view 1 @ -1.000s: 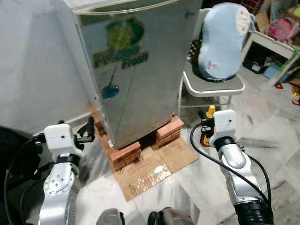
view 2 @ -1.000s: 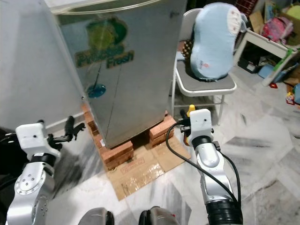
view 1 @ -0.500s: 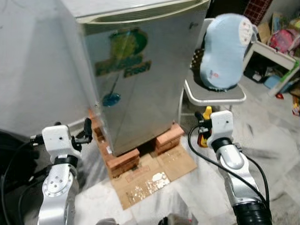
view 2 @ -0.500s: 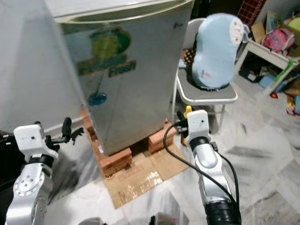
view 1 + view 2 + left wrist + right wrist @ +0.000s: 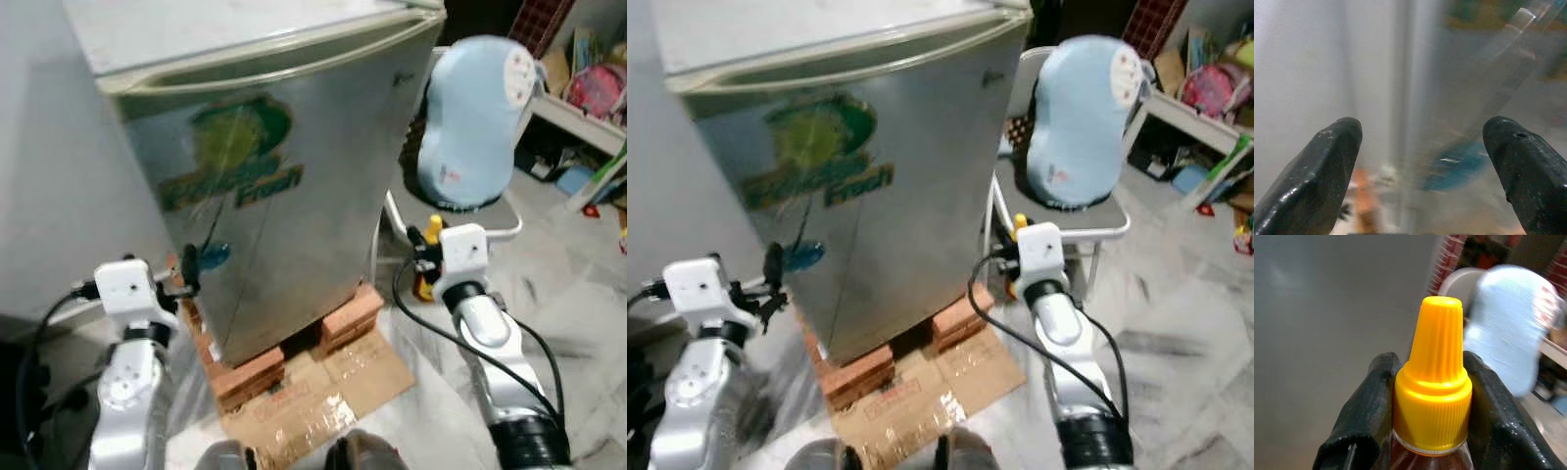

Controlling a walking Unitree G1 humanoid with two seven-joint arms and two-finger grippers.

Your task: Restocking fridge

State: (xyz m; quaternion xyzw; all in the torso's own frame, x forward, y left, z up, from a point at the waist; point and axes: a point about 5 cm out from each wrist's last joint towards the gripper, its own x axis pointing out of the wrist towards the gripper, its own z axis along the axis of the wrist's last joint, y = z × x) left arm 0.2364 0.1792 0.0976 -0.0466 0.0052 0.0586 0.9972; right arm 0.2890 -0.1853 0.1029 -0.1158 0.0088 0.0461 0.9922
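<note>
Right pincer (image 5: 1431,431) clamped around upright bottle (image 5: 1432,396), yellow cap up, beside closed fridge (image 5: 284,176); left pincer (image 5: 1425,161) wide.

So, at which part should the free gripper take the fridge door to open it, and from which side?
Grip the recessed handle groove running along the top edge of the closed fridge door, coming from the front. The left gripper, open and empty, faces the door's lower left edge.
</note>
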